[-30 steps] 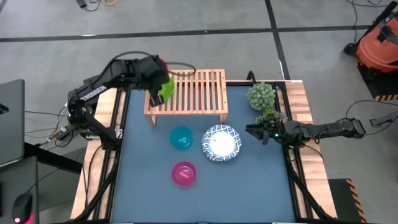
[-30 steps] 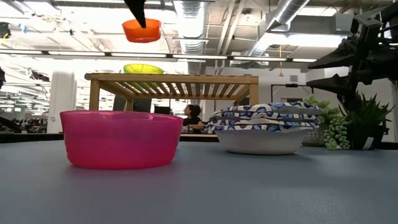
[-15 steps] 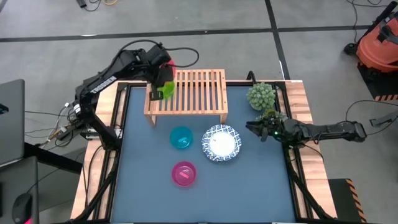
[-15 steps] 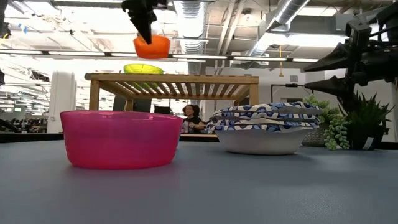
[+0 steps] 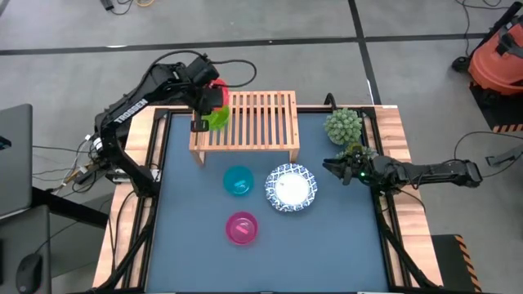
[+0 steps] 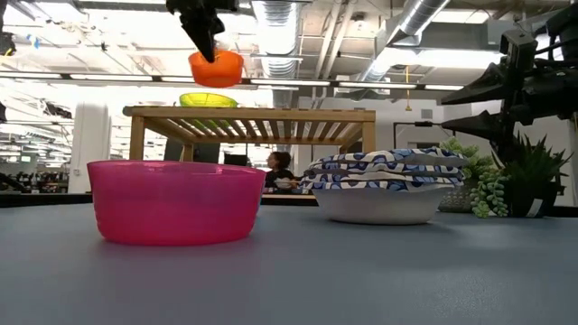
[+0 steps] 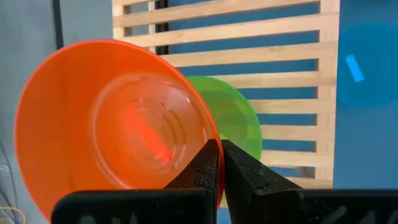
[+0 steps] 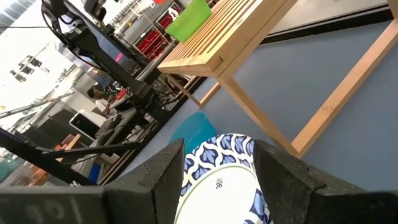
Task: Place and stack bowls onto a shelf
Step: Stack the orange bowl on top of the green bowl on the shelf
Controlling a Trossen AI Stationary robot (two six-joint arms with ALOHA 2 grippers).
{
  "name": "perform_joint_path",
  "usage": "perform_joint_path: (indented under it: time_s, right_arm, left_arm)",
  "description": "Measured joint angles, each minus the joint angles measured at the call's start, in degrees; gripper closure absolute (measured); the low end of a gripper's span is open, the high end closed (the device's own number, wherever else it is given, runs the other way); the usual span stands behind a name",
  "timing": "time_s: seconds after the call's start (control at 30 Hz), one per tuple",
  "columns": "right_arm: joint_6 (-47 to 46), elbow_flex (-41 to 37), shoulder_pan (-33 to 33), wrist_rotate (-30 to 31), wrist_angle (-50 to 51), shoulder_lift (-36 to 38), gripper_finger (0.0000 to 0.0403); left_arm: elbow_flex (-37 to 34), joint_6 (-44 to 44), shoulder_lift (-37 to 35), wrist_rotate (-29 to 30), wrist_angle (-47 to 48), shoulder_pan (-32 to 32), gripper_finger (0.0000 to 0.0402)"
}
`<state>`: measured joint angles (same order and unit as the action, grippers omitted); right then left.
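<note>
Above the shelf (image 5: 253,121), left gripper (image 7: 219,163) pinching red bowl (image 7: 112,124) over green bowl (image 7: 233,118), right gripper (image 5: 333,171) spread.

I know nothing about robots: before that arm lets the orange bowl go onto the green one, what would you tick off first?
1. Left gripper jaws shut on the red bowl's rim: ok.
2. Red bowl above the green bowl: roughly, though off-centre in the wrist view; not ok yet.
3. Green bowl sitting on the shelf: ok.
4. Red bowl low enough to release: not ok; the low view shows a gap.
5. Right gripper away from the shelf, near the white bowl: ok.
6. Teal bowl and magenta bowl on the table, out of the way: ok.
</note>
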<state>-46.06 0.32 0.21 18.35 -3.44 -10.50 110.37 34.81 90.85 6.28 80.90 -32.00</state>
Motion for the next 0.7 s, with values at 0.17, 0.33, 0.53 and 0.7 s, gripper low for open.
perform_joint_path:
  time_s: [0.17,0.33,0.53,0.7]
  right_arm:
    - [0.0,0.0,0.0,0.0,0.0,0.0,0.0184]
    - [0.0,0.0,0.0,-0.1,0.0,0.0,0.0184]
    - [-1.6,0.0,0.0,-0.2,0.0,0.0,0.0184]
    - [-2.9,0.0,0.0,-0.1,0.0,0.0,0.0184]
  left_arm:
    - [0.0,0.1,-3.2,-1.2,-2.0,0.2,0.0401]
    - [0.0,-0.4,-4.5,-1.2,-2.1,0.3,0.0401]
    - [-13.1,-0.9,-11.3,-1.0,-12.0,1.9,0.0401]
    - [-23.0,2.2,-19.6,3.6,-25.4,3.9,0.0401]
